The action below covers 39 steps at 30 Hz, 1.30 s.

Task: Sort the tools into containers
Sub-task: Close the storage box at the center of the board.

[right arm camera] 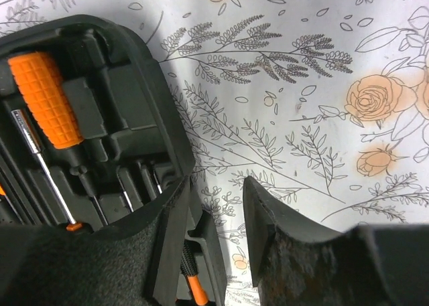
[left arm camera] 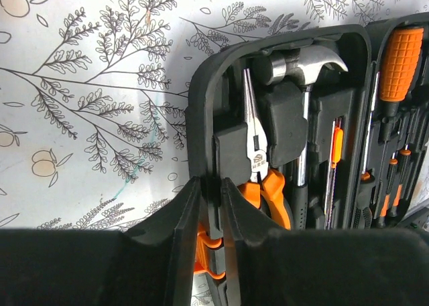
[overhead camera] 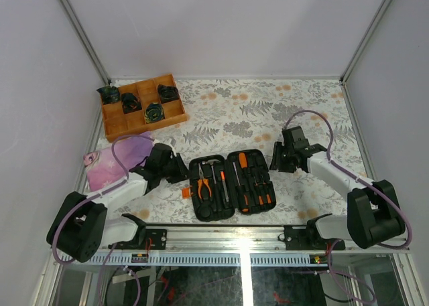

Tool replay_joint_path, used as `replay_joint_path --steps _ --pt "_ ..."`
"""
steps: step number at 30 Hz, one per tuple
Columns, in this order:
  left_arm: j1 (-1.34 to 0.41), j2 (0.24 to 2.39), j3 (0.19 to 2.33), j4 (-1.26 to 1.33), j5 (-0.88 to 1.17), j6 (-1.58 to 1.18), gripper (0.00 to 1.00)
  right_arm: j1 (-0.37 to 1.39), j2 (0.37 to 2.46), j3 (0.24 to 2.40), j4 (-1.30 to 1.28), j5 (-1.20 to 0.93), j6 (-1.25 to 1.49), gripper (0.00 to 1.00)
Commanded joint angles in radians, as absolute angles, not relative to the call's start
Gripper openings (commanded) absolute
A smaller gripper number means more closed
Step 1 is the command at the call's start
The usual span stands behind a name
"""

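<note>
At the near edge of the table, the two arm bases stand side by side. Just beyond them a black hard plastic tool case (overhead camera: 214, 216) lies opened flat like a book on the floral tablecloth (overhead camera: 268, 112), between the two arms. The left gripper (left arm camera: 211, 182) sits at the case's left wall with its fingers (left arm camera: 182, 215) pressed in on that wall, one inside and one outside. A small orange tab (overhead camera: 186, 193) sticks out from the same wall beside them. The right gripper (right arm camera: 214, 185) straddles the case's right rim with its jaws spread. One finger is over the moulded interior and the other over the cloth, and bare cloth shows in the gap. In the case's left half, the orange-handled pliers (left arm camera: 258, 152) lie in their slot beside the small steel-headed hammer (left arm camera: 308, 58). The right half holds a large screwdriver with a ribbed orange grip (right arm camera: 47, 98) and, nearer the arms, a row of thin orange-and-black drivers (overhead camera: 261, 195). To the left, near the left arm, lies a pink patterned cloth (overhead camera: 104, 165). Farther back on the left stands an orange-brown wooden divided tray (overhead camera: 134, 130), well apart from the case, with dark coiled items (overhead camera: 154, 112) in several compartments.
</note>
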State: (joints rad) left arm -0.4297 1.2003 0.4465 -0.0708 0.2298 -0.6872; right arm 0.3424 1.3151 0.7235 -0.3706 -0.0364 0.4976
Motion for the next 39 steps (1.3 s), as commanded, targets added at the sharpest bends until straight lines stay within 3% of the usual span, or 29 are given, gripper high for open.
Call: replay_joint_path --steps 1,10,16,26,39 --pt "-0.429 1.217 0.431 0.016 0.287 -0.689 0.16 0.308 1.351 0.697 -0.304 -0.124 0.508 0.42" --pt "-0.480 1.228 0.407 0.061 0.285 -0.725 0.11 0.305 1.402 0.679 -0.298 -0.151 0.510 0.15" --pt "-0.557 1.279 0.408 0.138 0.267 -0.784 0.09 0.305 1.375 0.666 -0.231 -0.284 0.516 0.13" --pt "-0.575 1.374 0.468 0.226 0.242 -0.825 0.09 0.273 1.452 0.721 -0.230 -0.310 0.480 0.11" --pt "-0.575 1.343 0.474 0.190 0.227 -0.801 0.08 0.265 1.224 0.725 -0.229 -0.404 0.525 0.09"
